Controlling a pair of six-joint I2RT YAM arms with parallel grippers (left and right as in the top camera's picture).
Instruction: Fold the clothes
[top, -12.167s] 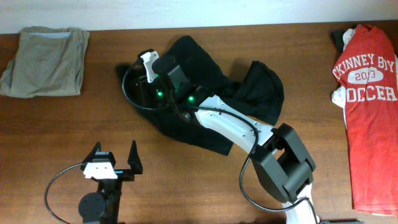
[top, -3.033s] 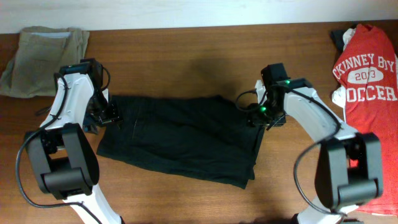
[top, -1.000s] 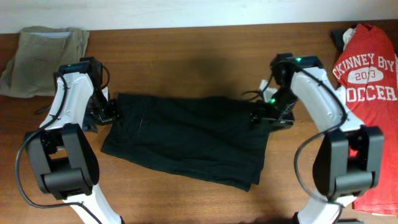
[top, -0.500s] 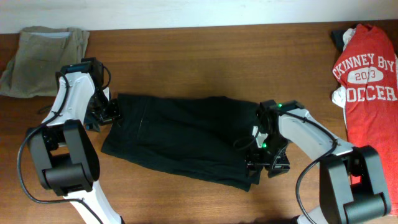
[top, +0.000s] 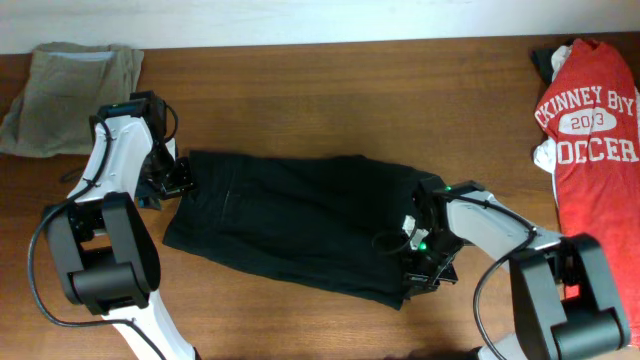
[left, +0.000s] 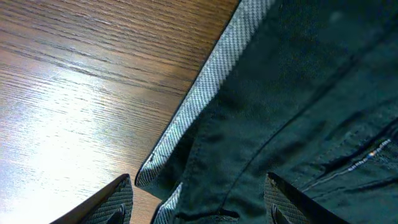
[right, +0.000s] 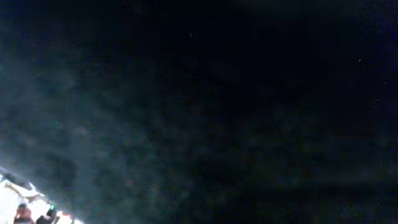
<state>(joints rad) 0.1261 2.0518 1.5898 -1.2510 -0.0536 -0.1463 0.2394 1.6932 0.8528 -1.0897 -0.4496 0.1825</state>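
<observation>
A large black garment (top: 290, 220) lies spread flat across the middle of the table. My left gripper (top: 172, 180) is at its upper left corner. In the left wrist view the gripper (left: 200, 204) is open, its two fingers wide apart on either side of the garment's seamed corner (left: 186, 155). My right gripper (top: 420, 268) rests low at the garment's lower right corner. The right wrist view is filled with dark fabric (right: 199, 112) and its fingers are hidden. A red white-lettered T-shirt (top: 595, 150) lies at the far right. A grey-khaki garment (top: 70, 95) lies folded at the far left.
The brown wooden table (top: 300, 90) shows bare wood behind and in front of the black garment. A white cloth edge (top: 543, 155) and a dark item (top: 545, 60) peek out beside the red T-shirt.
My right gripper has moved from the black garment's upper right corner down to its lower right corner. The left arm has stayed at the upper left corner.
</observation>
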